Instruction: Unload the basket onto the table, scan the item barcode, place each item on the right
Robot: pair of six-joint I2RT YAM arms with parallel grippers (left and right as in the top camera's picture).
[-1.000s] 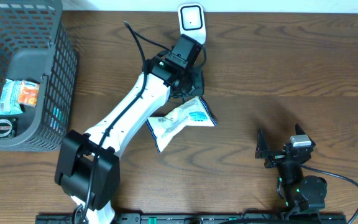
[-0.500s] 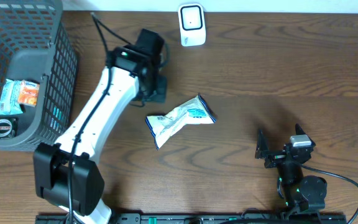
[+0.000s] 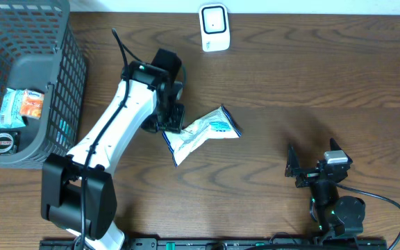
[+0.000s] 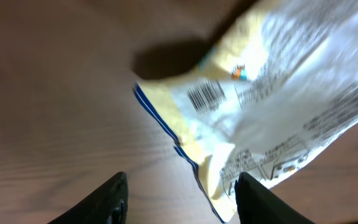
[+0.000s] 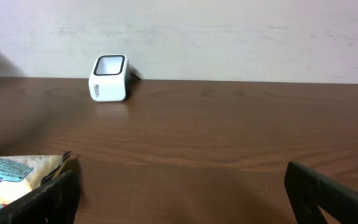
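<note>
The packet lies on the table well short of the scanner, the left gripper spread over its end grasping nothing, the right gripper wide and empty; a shallow pinch on slick film could slip.

Packet print blurred, basket cut off

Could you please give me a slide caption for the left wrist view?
Left hand, fingers apart, over the corner of a white snack packet, barcode facing up, on the wooden table.
</note>
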